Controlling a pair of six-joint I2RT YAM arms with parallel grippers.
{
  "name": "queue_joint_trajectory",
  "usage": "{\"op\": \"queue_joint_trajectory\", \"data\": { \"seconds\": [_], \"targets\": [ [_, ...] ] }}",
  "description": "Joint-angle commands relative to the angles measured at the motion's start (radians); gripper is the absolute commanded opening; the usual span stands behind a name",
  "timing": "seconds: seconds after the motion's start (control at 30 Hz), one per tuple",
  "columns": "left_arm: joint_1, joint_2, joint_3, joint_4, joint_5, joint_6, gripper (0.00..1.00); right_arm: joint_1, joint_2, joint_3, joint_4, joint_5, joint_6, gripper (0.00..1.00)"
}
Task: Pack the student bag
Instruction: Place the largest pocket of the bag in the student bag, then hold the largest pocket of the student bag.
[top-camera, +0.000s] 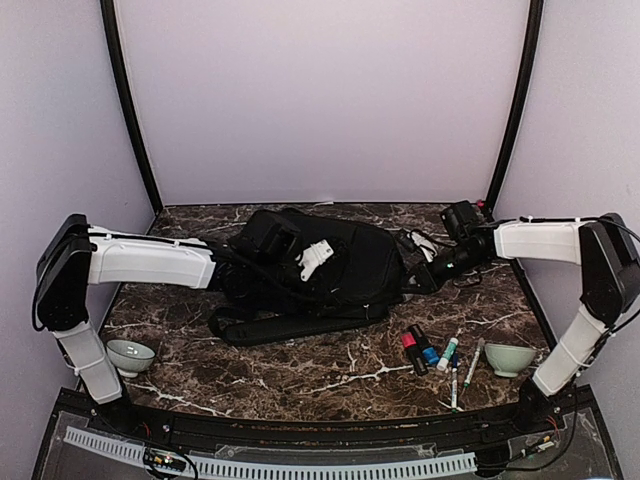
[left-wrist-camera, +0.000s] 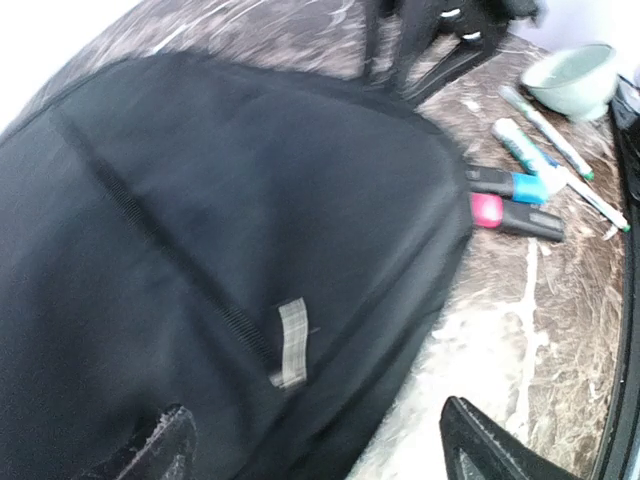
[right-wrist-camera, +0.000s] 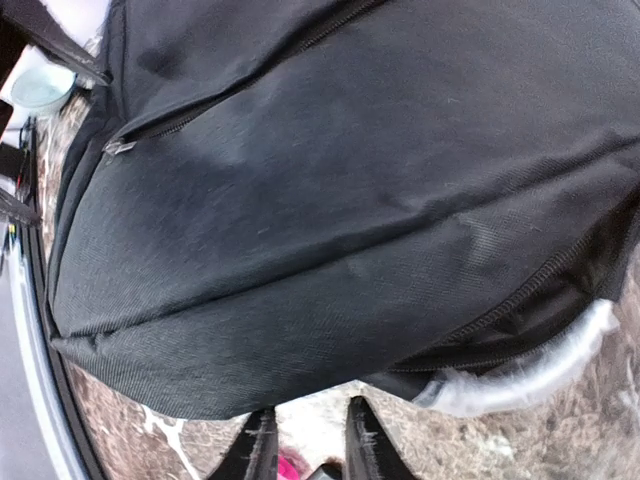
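Note:
The student bag is a large black backpack lying flat across the middle of the marble table, straps toward the front. My left gripper hovers over its left half. In the left wrist view the left gripper stands wide open above the bag and its grey tab, holding nothing. My right gripper is at the bag's right end. In the right wrist view the right gripper has its jaws a little apart just short of the bag's edge, with the table and a pink marker showing between them. White plastic pokes from the zipper opening.
Markers and pens lie on the table in front of the bag's right end. A pale bowl stands at the front right and another bowl at the front left. The markers lie beside the bag.

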Motion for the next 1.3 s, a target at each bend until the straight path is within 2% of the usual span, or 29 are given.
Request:
{"op": "queue_joint_trajectory", "data": {
  "seconds": [0.0, 0.13, 0.33, 0.4, 0.43, 0.47, 0.53, 0.67, 0.7, 0.77, 0.8, 0.87, 0.93, 1.03, 1.13, 1.2, 1.27],
  "targets": [
    [-0.043, 0.050, 0.087, 0.008, 0.012, 0.152, 0.88, 0.013, -0.047, -0.019, 0.014, -0.017, -0.034, 0.32],
    [-0.067, 0.113, 0.185, -0.109, 0.107, 0.257, 0.88, 0.020, -0.152, -0.039, 0.001, 0.033, -0.048, 0.44],
    [-0.083, 0.184, 0.252, -0.198, -0.054, 0.339, 0.81, 0.036, -0.278, -0.066, -0.018, 0.104, -0.094, 0.52],
    [-0.083, 0.195, 0.257, -0.205, -0.082, 0.382, 0.78, 0.037, -0.291, -0.065, -0.021, 0.117, -0.088, 0.75],
    [-0.083, 0.200, 0.257, -0.206, -0.090, 0.406, 0.77, 0.037, -0.292, -0.064, -0.022, 0.123, -0.082, 0.92],
    [-0.084, 0.205, 0.258, -0.210, -0.097, 0.430, 0.77, 0.037, -0.291, -0.058, -0.022, 0.131, -0.073, 0.99],
    [-0.085, 0.221, 0.263, -0.208, -0.138, 0.465, 0.72, 0.033, -0.284, -0.053, -0.028, 0.161, -0.042, 1.00],
    [-0.085, 0.270, 0.304, -0.211, -0.173, 0.484, 0.57, 0.032, -0.270, -0.045, -0.053, 0.060, -0.089, 0.99],
    [-0.084, 0.281, 0.318, -0.211, -0.152, 0.474, 0.53, 0.038, -0.255, -0.029, -0.090, 0.023, -0.126, 0.91],
    [-0.083, 0.299, 0.352, -0.213, -0.090, 0.438, 0.41, 0.062, -0.217, 0.011, -0.159, -0.006, -0.183, 0.66],
    [-0.083, 0.308, 0.373, -0.214, -0.054, 0.413, 0.34, 0.071, -0.198, 0.024, -0.187, -0.002, -0.193, 0.58],
    [-0.080, 0.324, 0.409, -0.208, 0.007, 0.353, 0.16, 0.079, -0.176, 0.025, -0.190, 0.009, -0.183, 0.46],
    [-0.077, 0.343, 0.437, -0.195, 0.050, 0.293, 0.02, 0.085, -0.165, 0.017, -0.191, 0.009, -0.176, 0.37],
    [-0.064, 0.353, 0.460, -0.147, 0.104, 0.179, 0.00, 0.105, -0.170, -0.002, -0.175, 0.046, -0.148, 0.31],
    [-0.035, 0.358, 0.458, -0.057, 0.215, 0.015, 0.00, 0.117, -0.180, -0.012, -0.152, 0.096, -0.121, 0.28],
    [-0.016, 0.369, 0.459, 0.004, 0.292, -0.117, 0.00, 0.119, -0.179, -0.011, -0.133, 0.136, -0.090, 0.29],
    [-0.004, 0.379, 0.467, 0.051, 0.342, -0.191, 0.00, 0.121, -0.170, -0.002, -0.119, 0.179, -0.068, 0.36]
  ]
}}
